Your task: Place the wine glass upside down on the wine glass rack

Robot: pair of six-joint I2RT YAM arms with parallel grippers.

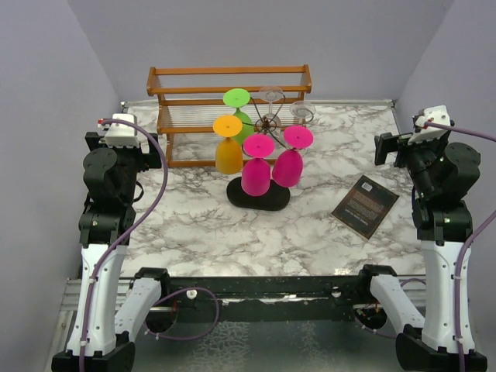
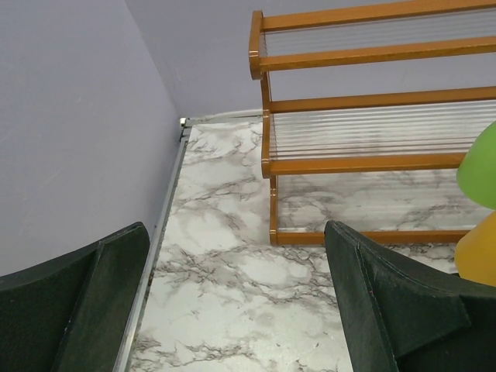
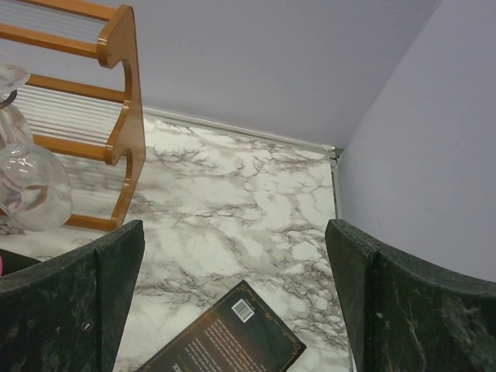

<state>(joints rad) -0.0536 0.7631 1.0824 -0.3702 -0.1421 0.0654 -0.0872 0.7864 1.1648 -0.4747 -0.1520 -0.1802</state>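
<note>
Glasses hang bowl-down from the rack (image 1: pixel 260 200) at mid-worktop (image 1: pixel 186 225): a green glass (image 1: pixel 236 98) at the far left, an orange glass (image 1: pixel 229 155) nearer, two pink glasses (image 1: pixel 256 177) nearest, and two clear glasses (image 1: pixel 271 95) at the far right, apparently hooked the same way. A wooden shelf (image 1: pixel 229 71) stands just behind. A dark book (image 1: pixel 365 205) lies to the right. The left gripper (image 2: pixel 236 256) and right gripper (image 3: pixel 232 232) are raised at either side, well apart from the rack, fingers spread and holding nothing.

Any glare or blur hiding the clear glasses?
Top external: sharp, evenly lit, but the two clear wine glasses wash out against the orange-brown wooden slatted shelf. Right wrist: one clear glass crisp, cropped at the left edge. Left wrist: none visible.
</note>
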